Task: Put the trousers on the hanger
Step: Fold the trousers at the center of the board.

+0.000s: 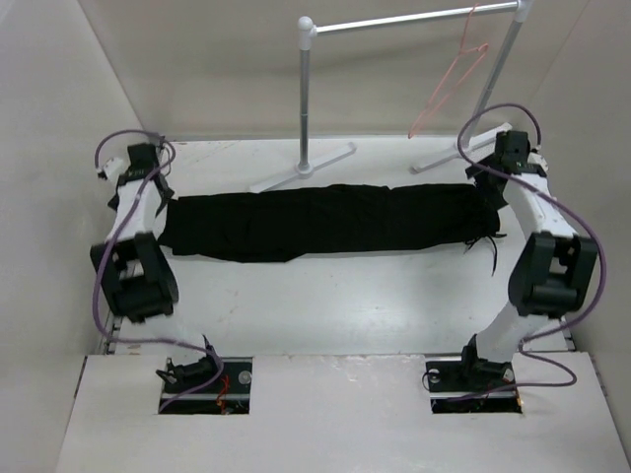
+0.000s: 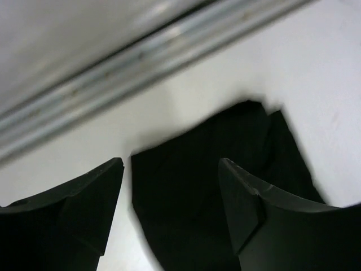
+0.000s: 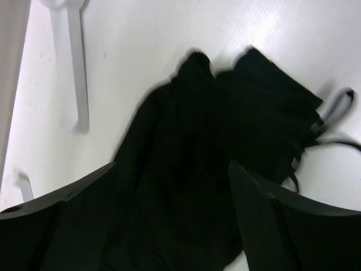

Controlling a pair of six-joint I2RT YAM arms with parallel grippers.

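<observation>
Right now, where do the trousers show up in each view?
Top external: trousers lie spread across the table, left to right.
Left wrist: trousers at bottom centre, one end only.
Right wrist: trousers fill the centre, bunched.
Shared landmark: the white table under them.

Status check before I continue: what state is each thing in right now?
trousers: spread flat on the table
rack: upright
hanger: hanging bare from the rack's rail
left gripper: open over the trousers' left end
right gripper: open over the trousers' right end
</observation>
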